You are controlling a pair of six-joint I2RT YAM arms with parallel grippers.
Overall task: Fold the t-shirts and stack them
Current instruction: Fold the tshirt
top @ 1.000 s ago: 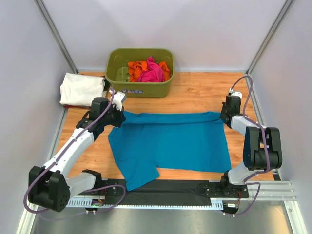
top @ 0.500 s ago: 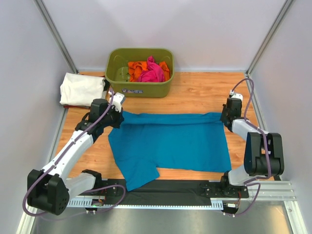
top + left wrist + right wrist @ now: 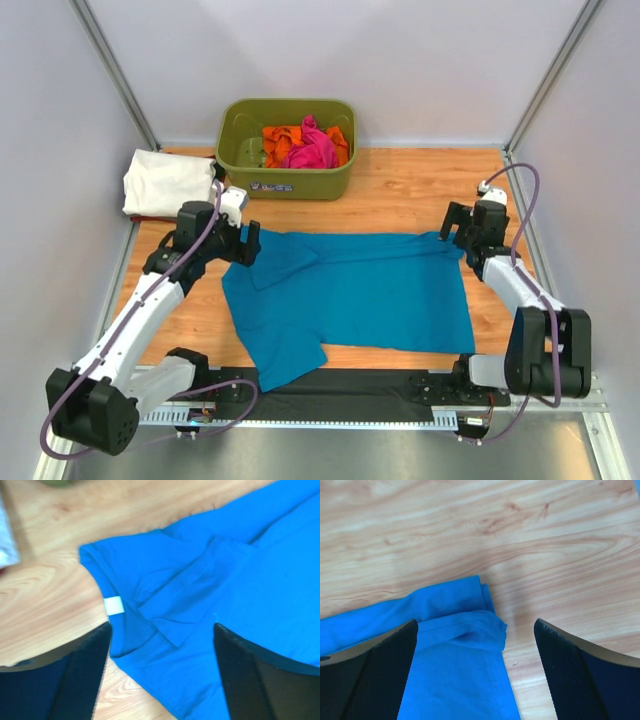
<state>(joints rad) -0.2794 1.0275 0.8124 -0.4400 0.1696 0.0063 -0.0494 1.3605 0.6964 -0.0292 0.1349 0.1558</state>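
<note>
1. The left fingers are released and hold nothing. They hang just above the far left corner of the teal-blue t-shirt. 1 second ago they were clenched on that corner.
2. The right fingers are spread just as wide and also hold nothing, over the shirt's far right corner. They too were shut on the cloth 1 second ago.
3. So both corners have just been let go, and the shirt's far edge now rests on the desk. I take it the laying-out step is finished and the folds are still to be made.
4. The teal-blue t-shirt lies spread across the middle of the desk, with 1 sleeve reaching toward the near edge. At its far left corner a loose flap has dropped back over the body. A small white tag shows at the hem there.
5. The cloth is thin, matte and limp. At the far right corner it is bunched into a soft rolled lip, which may need smoothing. The desk is smooth pale wood.
6. A folded white t-shirt sits at the far left corner of the desk. A pink t-shirt and an orange t-shirt lie crumpled in the rigid olive tub at the far edge.
</note>
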